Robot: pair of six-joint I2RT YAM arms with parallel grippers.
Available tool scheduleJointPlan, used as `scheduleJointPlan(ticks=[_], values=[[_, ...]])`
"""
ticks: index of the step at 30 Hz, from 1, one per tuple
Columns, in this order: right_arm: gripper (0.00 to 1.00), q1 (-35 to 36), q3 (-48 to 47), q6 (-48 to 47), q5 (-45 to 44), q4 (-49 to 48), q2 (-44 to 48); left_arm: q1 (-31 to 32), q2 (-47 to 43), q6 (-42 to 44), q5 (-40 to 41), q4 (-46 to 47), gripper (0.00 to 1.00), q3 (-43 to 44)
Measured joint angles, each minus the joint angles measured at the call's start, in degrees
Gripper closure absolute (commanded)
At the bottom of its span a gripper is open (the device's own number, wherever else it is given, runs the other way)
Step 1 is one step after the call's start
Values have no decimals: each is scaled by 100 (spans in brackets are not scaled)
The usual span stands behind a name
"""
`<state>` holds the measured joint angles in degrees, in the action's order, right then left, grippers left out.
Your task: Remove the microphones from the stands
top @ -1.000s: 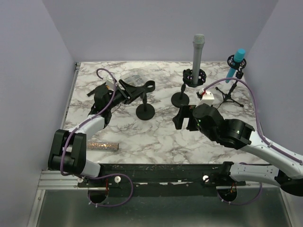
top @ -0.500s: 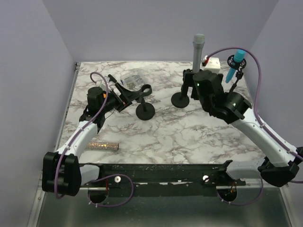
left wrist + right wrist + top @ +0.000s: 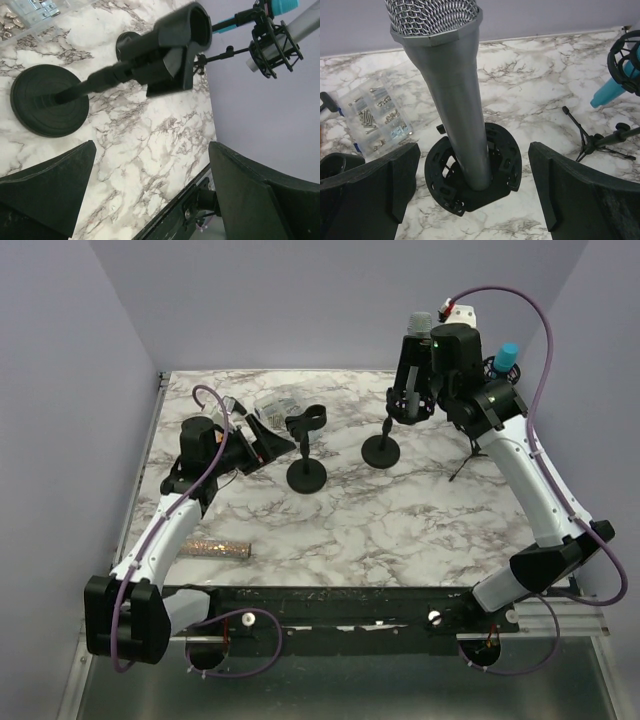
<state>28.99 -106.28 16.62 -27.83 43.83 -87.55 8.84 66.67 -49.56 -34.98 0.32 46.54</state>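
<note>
the grey metal microphone with the wire mesh head (image 3: pixel 465 100) is standing upright in the black ring-shaped shock mount (image 3: pixel 470 175) of its round-based black stand (image 3: pixel 381 450), toward the far right of the white marble table (image 3: pixel 350 520). the right gripper (image 3: pixel 472 150) is hovering at the microphone from above with its jaws spread wide. one finger is sitting on each side of the grey barrel, and neither is touching it. in the overhead view that gripper is covering most of the barrel, leaving only the mesh head showing.

the left gripper (image 3: pixel 150 155) is also hanging released and is grasping nothing. it is pointing low across the marble toward the empty black stand with the tube-shaped clip (image 3: pixel 170 55), which is standing just beside it on a round base.

a teal microphone in a black cradle on a small tripod (image 3: pixel 505 358) is standing at the far right edge, near the right arm. a clear plastic box of screws (image 3: pixel 278 403) is lying at the back of the table, behind the empty stand. a glittery flat strip (image 3: pixel 215 547) is lying near the front left edge.
</note>
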Motion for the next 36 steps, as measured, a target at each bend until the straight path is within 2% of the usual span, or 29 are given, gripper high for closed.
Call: scheduleJointPlan(ticks=[4, 7, 15, 18, 24, 30, 36], values=[[11, -136, -72, -120, 280, -81, -205, 2, -424, 162, -195, -192, 1, -90], [15, -179, -68, -195, 378, -144, -286, 76, -1113, 262, -345, -271, 1, -363], [31, -212, -28, -409, 498, -601, -365, 1005, -2656, 382, -389, -662, 2, -903], [36, -212, 68, -490, 505, -765, -378, 1187, -2883, 343, -389, -741, 2, -1045], [56, -212, 452, -667, 505, -1073, -378, 1375, -3110, 326, -457, -997, 2, -1095], [70, -212, 538, -885, 501, -1167, -378, 1456, -3180, 330, -577, -1080, 2, -1078], [77, -212, 153, -1062, 501, -1110, -431, 1659, -3099, 326, -608, -1097, 2, -1054]])
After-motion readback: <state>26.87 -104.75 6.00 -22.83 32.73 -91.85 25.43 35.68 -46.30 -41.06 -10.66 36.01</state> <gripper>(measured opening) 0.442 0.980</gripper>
